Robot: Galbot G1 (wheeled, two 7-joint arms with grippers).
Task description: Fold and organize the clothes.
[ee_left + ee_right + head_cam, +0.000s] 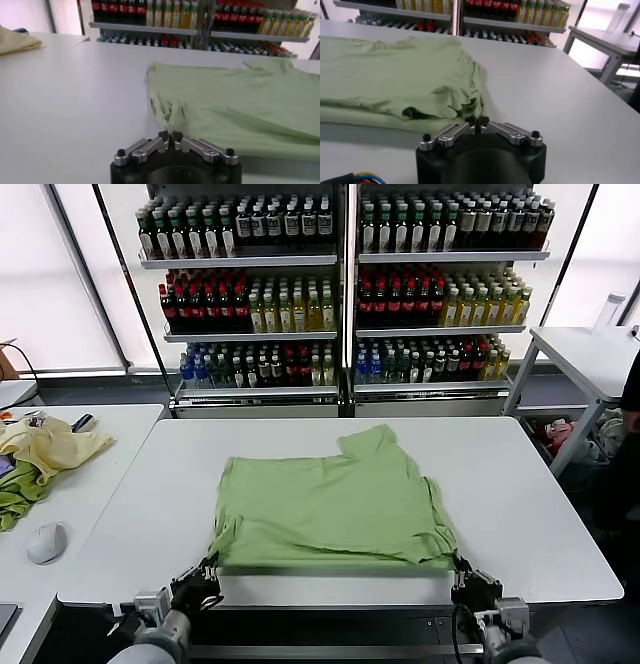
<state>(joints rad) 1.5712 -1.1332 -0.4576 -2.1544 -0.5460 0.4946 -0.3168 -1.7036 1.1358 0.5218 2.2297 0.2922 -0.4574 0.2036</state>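
Gripping the two near corners of the light green polo shirt [335, 506], both grippers sit at the table's [530, 484] front edge: the left gripper [170, 135] has its fingertips pinched together on bunched fabric at its corner, and the right gripper [477, 121] is clamped the same way on the opposite corner. Just beyond them the shirt lies folded flat, its long axis running across from one gripper to the other, a sleeve pointing away toward the far side. Farther off to the left, a pale yellow garment [52, 446] and a mouse [45, 541] rest on a neighbouring table. Past everything stand shelves of bottles [340, 284].
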